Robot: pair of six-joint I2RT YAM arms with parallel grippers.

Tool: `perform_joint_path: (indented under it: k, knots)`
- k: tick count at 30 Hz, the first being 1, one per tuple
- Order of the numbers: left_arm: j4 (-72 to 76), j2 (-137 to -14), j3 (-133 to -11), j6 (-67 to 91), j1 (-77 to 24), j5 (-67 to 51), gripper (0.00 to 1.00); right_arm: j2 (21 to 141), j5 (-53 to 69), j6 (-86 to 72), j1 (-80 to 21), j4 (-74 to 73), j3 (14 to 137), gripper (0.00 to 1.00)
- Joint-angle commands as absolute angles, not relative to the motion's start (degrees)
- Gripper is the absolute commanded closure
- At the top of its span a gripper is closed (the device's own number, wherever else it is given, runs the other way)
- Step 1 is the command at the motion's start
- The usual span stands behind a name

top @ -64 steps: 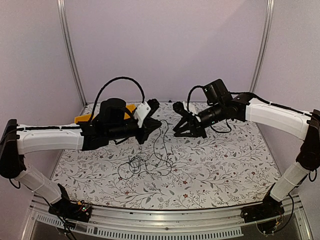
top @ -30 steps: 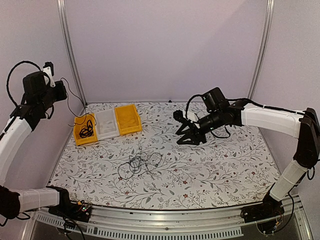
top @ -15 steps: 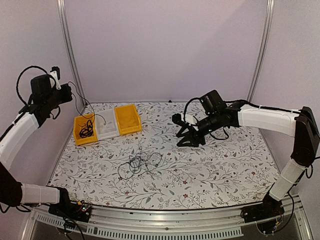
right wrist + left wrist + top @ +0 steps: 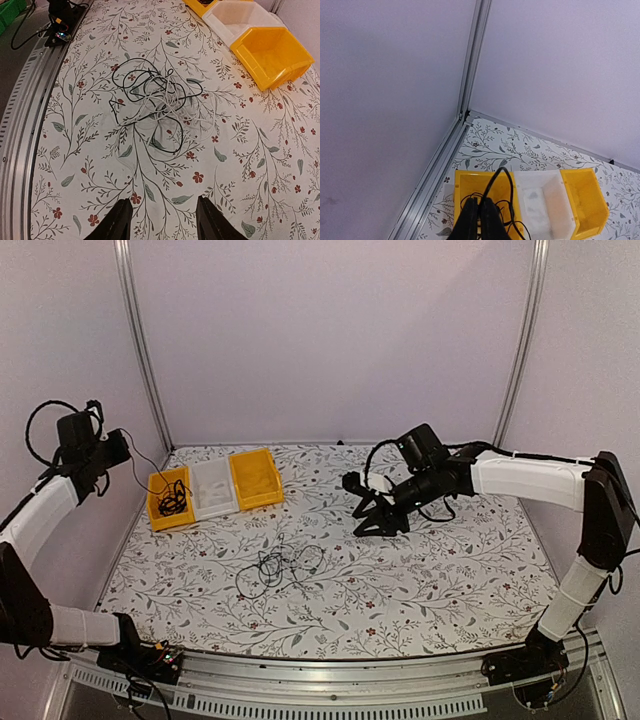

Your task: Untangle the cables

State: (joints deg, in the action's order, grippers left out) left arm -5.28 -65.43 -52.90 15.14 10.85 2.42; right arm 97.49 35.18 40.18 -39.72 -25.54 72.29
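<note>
Loosely tangled thin black cables (image 4: 270,566); L jaws tight on one, R jaws apart.

pale lilac walls (image 4: 330,340) close in the back and sides, a slim aluminium post (image 4: 140,340) at each rear corner. the table (image 4: 440,580) wears a white cover printed with grey sprigs and small red flowers; a metal rail (image 4: 330,677) edges its near side.

Yellow bin (image 4: 168,524), white bin (image 4: 212,490), second yellow bin (image 4: 256,478) in a row on floral table (image 4: 420,570).
</note>
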Motion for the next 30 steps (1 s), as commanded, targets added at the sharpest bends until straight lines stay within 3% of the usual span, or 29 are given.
perform_joint_path:
  k: [1,14,30]
  knots:
    - [-2.1,-67.0,-51.3,16.5,12.9,4.6,1.0,98.9,34.8,41.1,-39.8,-26.3,72.3,0.52]
    - [1.6,-67.3,-50.0,16.9,17.1,7.1,1.0,98.8,34.6,41.1,-39.8,-26.3,72.3,0.52]
    - [9.5,-83.6,-56.4,18.2,14.0,-3.2,1.0,99.0,32.8,41.7,-39.8,-26.0,71.9,0.52]
